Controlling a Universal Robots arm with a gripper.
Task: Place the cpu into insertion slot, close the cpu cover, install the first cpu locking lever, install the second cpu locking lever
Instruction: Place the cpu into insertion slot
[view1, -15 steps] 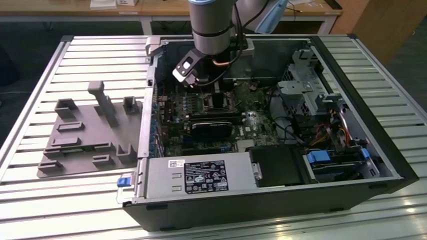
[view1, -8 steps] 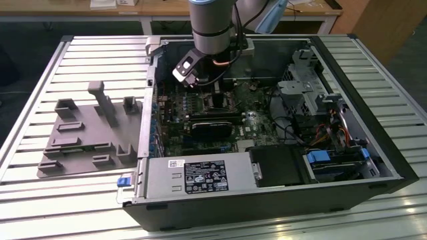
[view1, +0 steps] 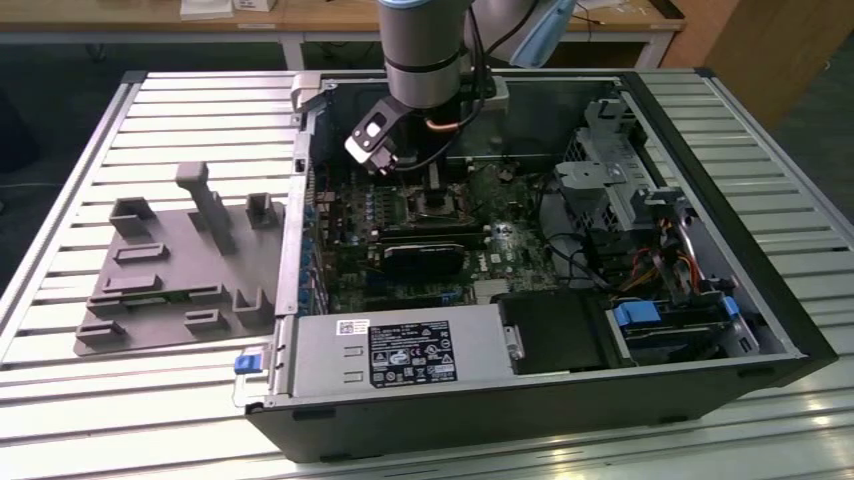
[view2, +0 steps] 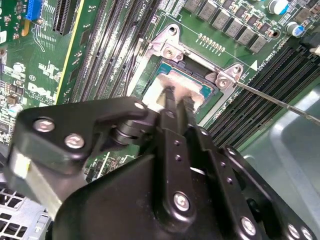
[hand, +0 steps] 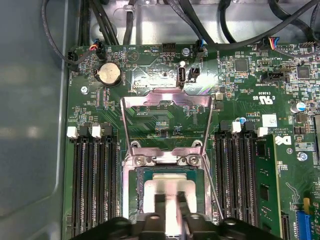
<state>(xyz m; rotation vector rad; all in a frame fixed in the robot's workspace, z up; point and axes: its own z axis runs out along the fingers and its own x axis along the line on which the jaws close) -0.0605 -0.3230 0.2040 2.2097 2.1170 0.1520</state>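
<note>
The cpu (hand: 170, 184) lies flat in the insertion slot (hand: 134, 192), its silver top showing in both wrist views (view2: 172, 80). My gripper (hand: 171, 199) hangs just above it, fingertips (view2: 170, 97) drawn close with only a slit between them and nothing held. The cpu cover (hand: 167, 99), a thin silver frame, stands flipped open on the far side of the slot. A thin wire locking lever (hand: 214, 192) (view2: 280, 102) juts out beside the slot, unlatched. In the exterior view the gripper (view1: 435, 185) reaches down into the open computer case over the slot (view1: 437, 205).
Black memory slots (hand: 95, 185) flank the socket, with a green memory stick (hand: 265, 185) on one side. A black card (view1: 427, 250), a power supply (view1: 387, 355) and a drive cage (view1: 627, 200) crowd the case. A grey fixture (view1: 174, 270) sits at the exterior view's left.
</note>
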